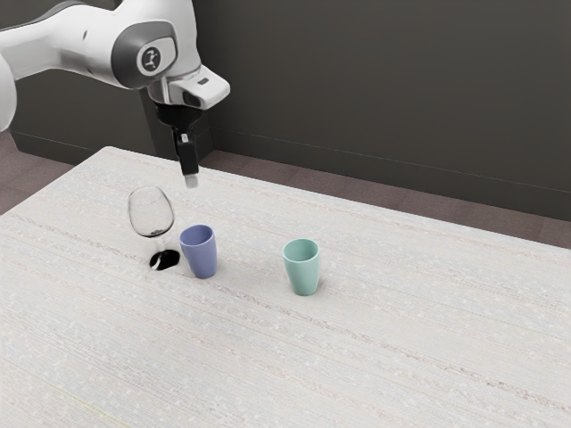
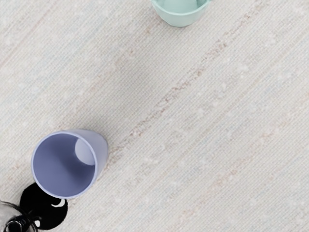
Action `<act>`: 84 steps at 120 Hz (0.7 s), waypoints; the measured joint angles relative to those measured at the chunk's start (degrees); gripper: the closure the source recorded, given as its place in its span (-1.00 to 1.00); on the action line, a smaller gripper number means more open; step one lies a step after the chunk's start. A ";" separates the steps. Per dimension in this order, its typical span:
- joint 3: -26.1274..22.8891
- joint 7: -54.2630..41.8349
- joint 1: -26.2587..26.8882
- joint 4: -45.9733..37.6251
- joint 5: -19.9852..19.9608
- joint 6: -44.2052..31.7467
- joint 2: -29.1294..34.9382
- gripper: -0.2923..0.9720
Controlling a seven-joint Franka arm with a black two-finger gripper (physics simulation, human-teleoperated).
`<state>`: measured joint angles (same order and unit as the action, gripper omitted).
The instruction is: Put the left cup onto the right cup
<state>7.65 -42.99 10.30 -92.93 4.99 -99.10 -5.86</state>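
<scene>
- The gripper [image 1: 190,181] hangs in the air above the table [image 1: 410,357], behind the wine glass [image 1: 151,214] and the lavender cup [image 1: 198,251], carrying nothing.
- Its jaws are seen edge-on in the exterior view, so I cannot tell whether they are spread or closed.
- The lavender cup is the one to move. It stands upright on the table, just beside the glass's black foot [image 1: 164,259], on the exterior view's left.
- The mint cup [image 1: 302,266], the target, stands upright too, well apart from it toward the exterior view's right.
- From the wrist camera, the lavender cup [image 2: 67,164] shows its open mouth, off to one side of the hand rather than under it.
- The mint cup [image 2: 181,12] peeks in at the far edge.
- The step in hand, as I read it, is the approach, and no grasp is made yet.
- To do it well, the hand needs to centre over the lavender rim before dropping.
- Taking the wall on the side away from the glass looks wisest, because the wine glass [image 2: 17,222] crowds the other side.
- A slow, straight descent should keep the thin glass from being clipped and toppled.
- The cup tapers, so a rim grip seems likelier to hold than a squeeze low on the body.
- After the lift, it needs enough height to pass over the mint rim.
</scene>
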 joint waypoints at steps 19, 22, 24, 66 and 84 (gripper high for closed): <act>0.10 -0.94 -0.71 -1.55 -0.16 -1.76 -0.60 -0.54; 0.11 -1.06 -1.04 -2.01 -0.14 -2.29 -1.01 -0.54; 0.13 -1.15 -1.26 -2.22 -0.08 -2.65 -1.32 -0.54; 0.18 -2.75 -4.53 -5.93 0.80 -13.07 -10.44 -0.54; 0.18 -2.63 -5.36 -10.88 0.52 -18.42 -10.65 -0.54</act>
<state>7.82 -45.62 4.94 -103.81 5.50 -117.51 -16.51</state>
